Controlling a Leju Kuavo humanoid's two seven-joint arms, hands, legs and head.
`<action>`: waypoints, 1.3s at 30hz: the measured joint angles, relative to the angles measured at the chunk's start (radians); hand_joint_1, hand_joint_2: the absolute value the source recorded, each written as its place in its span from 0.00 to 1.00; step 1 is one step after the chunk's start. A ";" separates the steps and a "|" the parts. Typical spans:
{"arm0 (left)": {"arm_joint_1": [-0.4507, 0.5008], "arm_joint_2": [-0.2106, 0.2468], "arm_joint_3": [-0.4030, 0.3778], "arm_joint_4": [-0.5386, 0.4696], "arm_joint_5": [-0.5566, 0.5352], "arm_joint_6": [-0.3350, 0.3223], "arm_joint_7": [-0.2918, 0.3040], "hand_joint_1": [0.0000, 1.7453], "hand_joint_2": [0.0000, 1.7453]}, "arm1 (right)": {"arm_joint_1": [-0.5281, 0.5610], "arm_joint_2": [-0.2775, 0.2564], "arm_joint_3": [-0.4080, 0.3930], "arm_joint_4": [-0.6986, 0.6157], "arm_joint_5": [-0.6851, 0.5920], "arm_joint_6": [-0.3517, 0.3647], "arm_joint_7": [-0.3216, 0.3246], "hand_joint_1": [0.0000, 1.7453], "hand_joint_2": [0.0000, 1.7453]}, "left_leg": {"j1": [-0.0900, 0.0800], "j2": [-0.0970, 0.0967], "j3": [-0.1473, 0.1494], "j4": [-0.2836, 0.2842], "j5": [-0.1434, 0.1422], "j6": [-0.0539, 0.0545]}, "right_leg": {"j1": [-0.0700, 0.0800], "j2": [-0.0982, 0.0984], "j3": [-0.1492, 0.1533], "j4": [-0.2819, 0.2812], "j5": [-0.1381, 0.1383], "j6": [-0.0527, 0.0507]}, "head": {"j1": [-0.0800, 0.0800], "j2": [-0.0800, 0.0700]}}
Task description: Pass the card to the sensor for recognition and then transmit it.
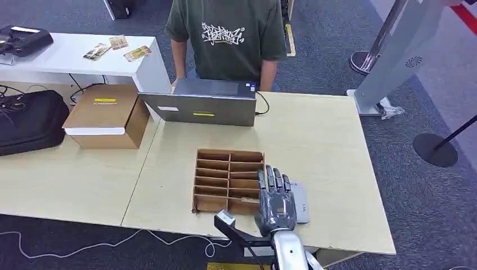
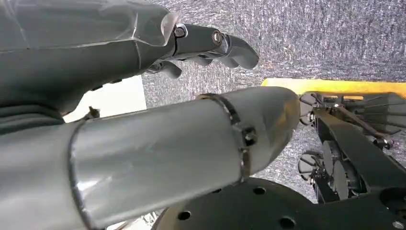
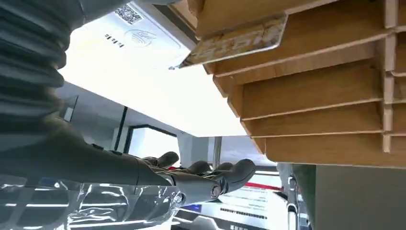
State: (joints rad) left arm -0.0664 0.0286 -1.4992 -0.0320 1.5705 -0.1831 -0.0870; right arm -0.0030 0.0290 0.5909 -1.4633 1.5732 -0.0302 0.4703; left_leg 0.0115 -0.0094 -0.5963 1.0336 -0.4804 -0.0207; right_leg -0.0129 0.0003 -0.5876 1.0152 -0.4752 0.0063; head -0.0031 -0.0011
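Card [image 3: 237,40]: it sits in the wooden slotted organizer [image 1: 229,180], in the compartment nearest me on the organizer's right side, its end poking out past the divider edge; in the head view a bit of it shows at about [image 1: 252,199]. My right hand [image 1: 277,199] hovers above the table at the organizer's 3 o'clock edge, fingers extended and slightly apart, pointing toward 12 o'clock, holding nothing. Under the hand lies the flat grey sensor [image 1: 298,199], just beside the organizer and near the table's [image 1: 332,146] front edge. Open tabletop stretches from the sensor toward 1 and 3 o'clock, out to the table's right edge. At 12 o'clock, well beyond the organizer, a laptop [image 1: 205,101] stands at the far edge with a person [image 1: 228,36] behind it. At 10 o'clock a cardboard box [image 1: 107,115] rests on the neighbouring table. My left hand [image 2: 206,45] hangs beside my body above grey carpet, fingers extended, with nothing in them.
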 joint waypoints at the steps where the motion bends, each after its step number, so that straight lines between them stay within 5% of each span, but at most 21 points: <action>1: 0.000 0.000 0.000 0.000 0.000 -0.004 0.000 0.00 0.00 | 0.000 0.002 0.000 0.003 0.000 -0.010 -0.007 0.00 1.00 | 0.000 0.000 0.000 0.000 0.000 0.000 | 0.000 0.000 0.000 0.000 0.000 0.000 | 0.000 0.000; 9: 0.000 -0.002 0.000 0.000 0.000 -0.005 0.000 0.00 0.00 | -0.002 0.024 0.001 0.037 0.000 -0.045 -0.060 0.00 1.00 | 0.000 0.000 0.000 0.000 0.000 0.000 | 0.000 0.000 0.000 0.000 0.000 0.000 | 0.000 0.000; 39: 0.000 -0.004 0.000 0.000 0.000 -0.005 0.000 0.00 0.00 | -0.013 0.035 -0.002 0.086 0.000 -0.068 -0.063 0.00 1.00 | 0.000 0.000 0.000 0.000 0.000 0.000 | 0.000 0.000 0.000 0.000 0.000 0.000 | 0.000 0.000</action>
State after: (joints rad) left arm -0.0668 0.0248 -1.4992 -0.0320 1.5705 -0.1881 -0.0870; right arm -0.0164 0.0641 0.5894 -1.3775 1.5732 -0.0984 0.4078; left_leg 0.0115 -0.0095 -0.5963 1.0335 -0.4804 -0.0208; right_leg -0.0129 0.0003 -0.5876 1.0154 -0.4753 0.0063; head -0.0031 -0.0015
